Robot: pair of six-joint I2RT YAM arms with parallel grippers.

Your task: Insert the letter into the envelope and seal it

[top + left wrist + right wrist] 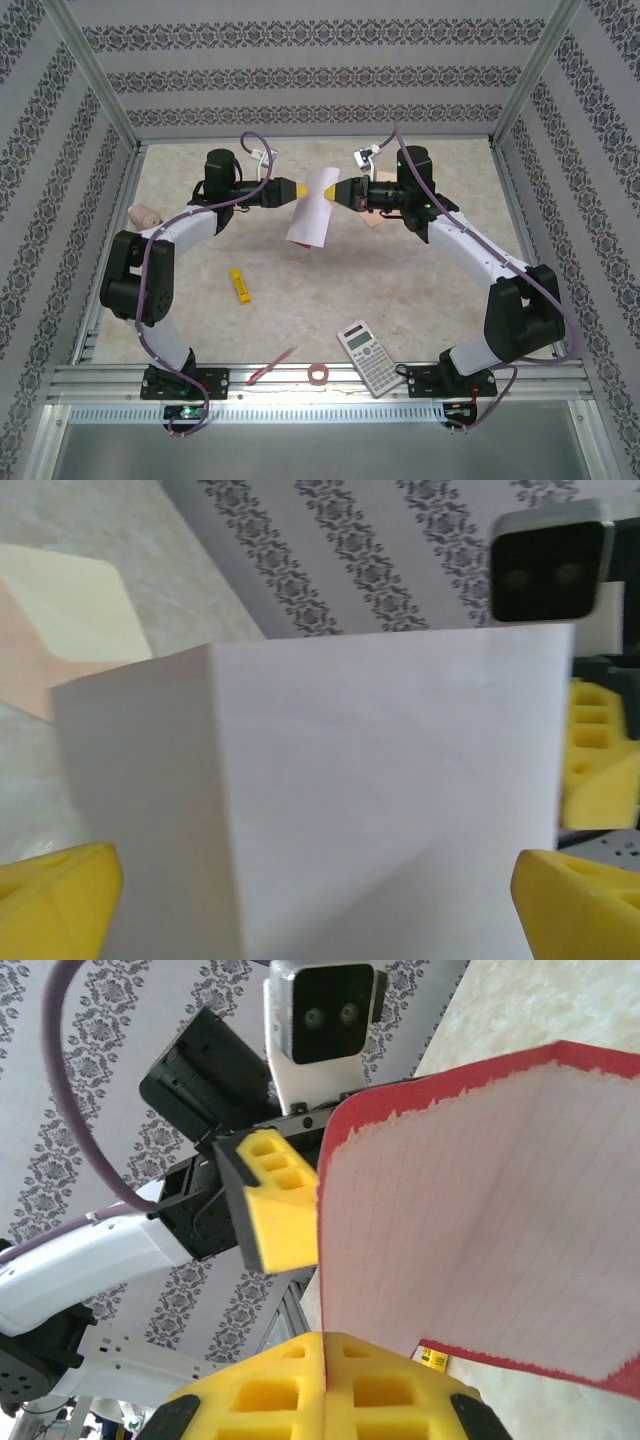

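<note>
The letter [312, 218] hangs in the air above the middle of the desk [400, 290], pinched at one edge by the tightly closed right pincer [336, 194]. The left pincer [292, 190] stands wide, close to the sheet's white back and gripping nothing. The envelope [45, 630] lies on the desk beyond, cream flap showing.

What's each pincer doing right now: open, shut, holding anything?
Left pincer: open, fingers spread wide on either side of the letter, not gripping it.
Right pincer: shut on the letter's edge.
</note>
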